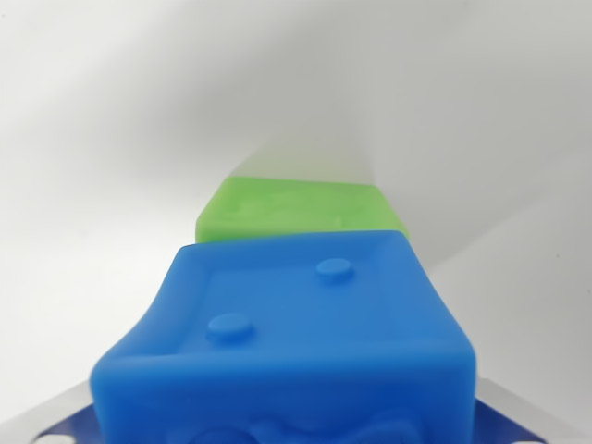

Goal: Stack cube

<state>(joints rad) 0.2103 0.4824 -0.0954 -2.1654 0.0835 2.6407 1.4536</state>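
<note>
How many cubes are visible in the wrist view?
2. A blue cube fills the lower foreground; a green cube sits behind it, partly hidden. Others may be hidden behind the blue one.

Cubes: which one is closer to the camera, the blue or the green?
The blue cube. It fills the bottom of the wrist view and shows two round bumps, while the green cube peeks out behind it.

I can read no text, label, brand or number anywhere. The blue cube (305,333) at six o'clock bears two raised dots on top and a raised picture on its front.
</note>
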